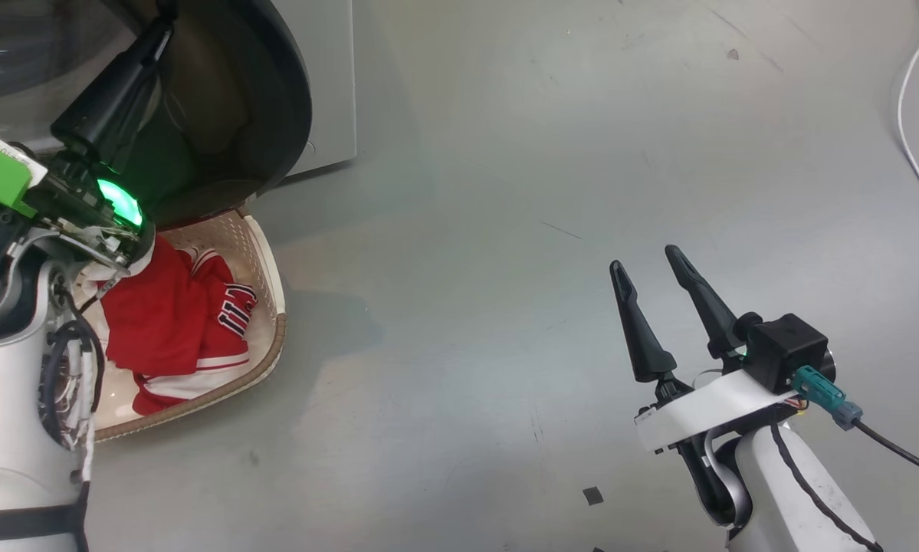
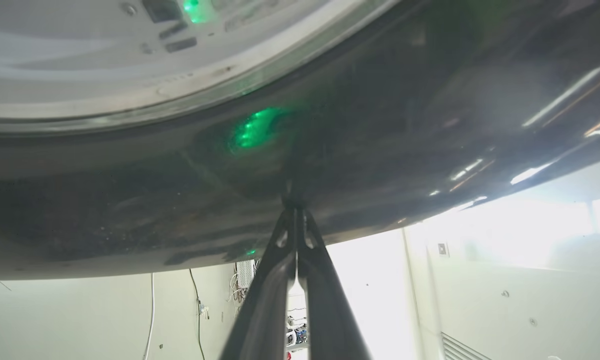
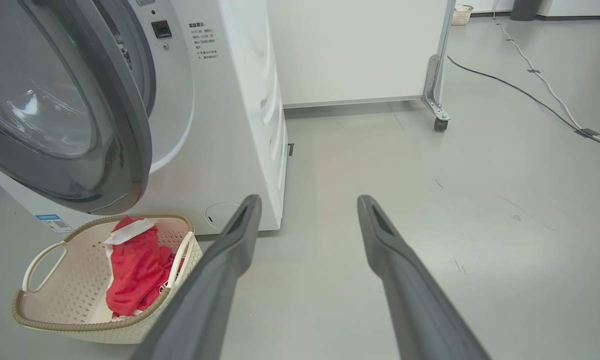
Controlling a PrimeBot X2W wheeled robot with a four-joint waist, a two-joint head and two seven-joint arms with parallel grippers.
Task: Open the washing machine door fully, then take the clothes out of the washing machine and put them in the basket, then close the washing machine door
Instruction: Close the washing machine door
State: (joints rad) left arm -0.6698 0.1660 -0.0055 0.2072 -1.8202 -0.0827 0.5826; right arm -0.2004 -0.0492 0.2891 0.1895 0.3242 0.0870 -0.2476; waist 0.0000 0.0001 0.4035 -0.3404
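The washing machine [image 3: 229, 125] stands at the left with its door [image 3: 134, 125] swung partly open. In the head view the door's glossy black rim [image 1: 275, 100] hangs over the basket [image 1: 271, 337]. My left gripper [image 1: 162, 34] is shut with nothing in it, and its tips [image 2: 293, 202] touch the black rim of the door [image 2: 380, 125]. The red clothes [image 1: 168, 314] lie inside the cream basket [image 3: 54, 295], below the door, as a red heap [image 3: 134, 270]. Far to the right, my right gripper [image 1: 645, 259] hangs open over bare floor, its fingers [image 3: 308, 200] spread wide and holding nothing.
A white cable [image 1: 907, 115] runs along the floor at the far right. A white panel on a caster [image 3: 440, 122] stands behind the washing machine [image 1: 329, 77], with cables [image 3: 555, 100] beside it. Grey floor lies between the basket and my right arm.
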